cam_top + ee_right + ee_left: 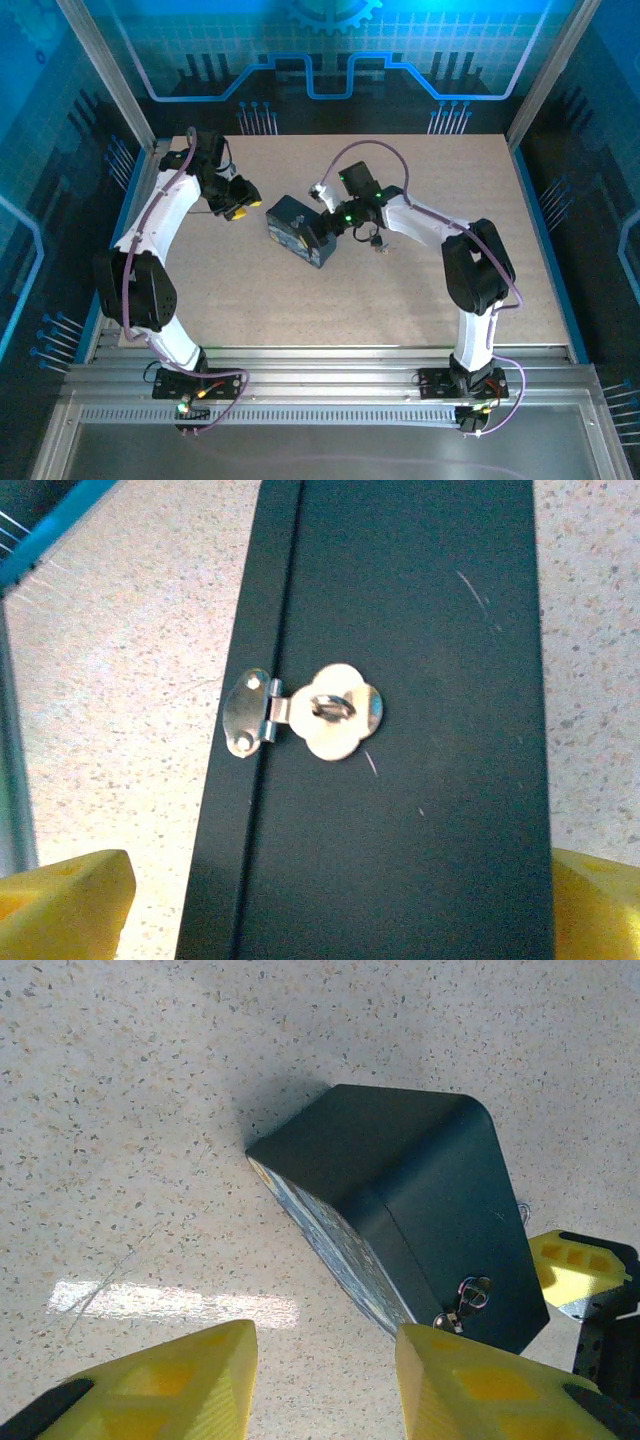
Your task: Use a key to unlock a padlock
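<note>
The dark blue box (293,230) lies mid-table. A silver hasp (310,715) is folded over a small staple on its dark face, and nothing hangs from that staple. A tiny dark object that looks like the padlock (375,242) lies on the table just right of the box, under the right arm. I cannot make out the key. My right gripper (340,920) is open over the box's hasp face, with a yellow fingertip (60,900) past each side. My left gripper (325,1380) is open over bare table left of the box, holding nothing.
The hasp (470,1295) and one yellow finger of the right gripper (575,1265) appear beyond the box in the left wrist view. Speckled tabletop (250,290) lies free in front of the box. Aluminium frame posts (110,70) and blue walls enclose the table.
</note>
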`<state>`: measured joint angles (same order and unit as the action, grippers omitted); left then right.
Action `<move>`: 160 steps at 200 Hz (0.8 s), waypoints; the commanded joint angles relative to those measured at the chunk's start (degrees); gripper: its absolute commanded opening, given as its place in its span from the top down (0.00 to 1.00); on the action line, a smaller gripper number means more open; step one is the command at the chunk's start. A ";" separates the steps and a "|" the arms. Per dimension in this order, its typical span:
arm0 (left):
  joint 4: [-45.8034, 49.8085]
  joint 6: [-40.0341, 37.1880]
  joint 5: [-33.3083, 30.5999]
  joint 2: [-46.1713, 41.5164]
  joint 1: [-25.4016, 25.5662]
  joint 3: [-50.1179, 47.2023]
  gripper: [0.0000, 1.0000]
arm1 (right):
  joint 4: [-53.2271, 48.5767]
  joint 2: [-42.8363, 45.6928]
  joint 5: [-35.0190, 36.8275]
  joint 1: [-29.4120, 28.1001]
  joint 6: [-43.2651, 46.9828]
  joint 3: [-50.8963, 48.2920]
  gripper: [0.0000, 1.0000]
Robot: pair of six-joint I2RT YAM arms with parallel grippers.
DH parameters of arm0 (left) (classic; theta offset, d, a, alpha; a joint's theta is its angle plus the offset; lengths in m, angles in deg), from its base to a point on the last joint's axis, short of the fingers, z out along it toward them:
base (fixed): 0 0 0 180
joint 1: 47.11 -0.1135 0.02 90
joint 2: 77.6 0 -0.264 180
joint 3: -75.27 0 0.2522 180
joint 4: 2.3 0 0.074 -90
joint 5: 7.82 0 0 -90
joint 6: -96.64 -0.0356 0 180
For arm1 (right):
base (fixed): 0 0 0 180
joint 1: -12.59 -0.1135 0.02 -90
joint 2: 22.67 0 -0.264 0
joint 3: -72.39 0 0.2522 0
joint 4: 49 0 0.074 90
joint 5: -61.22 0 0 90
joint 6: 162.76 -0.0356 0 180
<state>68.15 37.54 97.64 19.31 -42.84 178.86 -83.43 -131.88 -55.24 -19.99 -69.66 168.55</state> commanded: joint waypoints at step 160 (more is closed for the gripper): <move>1.06 -2.83 0.70 -2.35 -1.02 -0.74 0.59 | 7.26 -2.48 -8.46 1.08 -13.57 1.06 0.28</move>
<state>68.17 36.42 97.62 18.78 -43.32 178.86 -88.65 -136.62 -49.45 -23.86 -65.88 175.26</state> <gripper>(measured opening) 0.415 0.746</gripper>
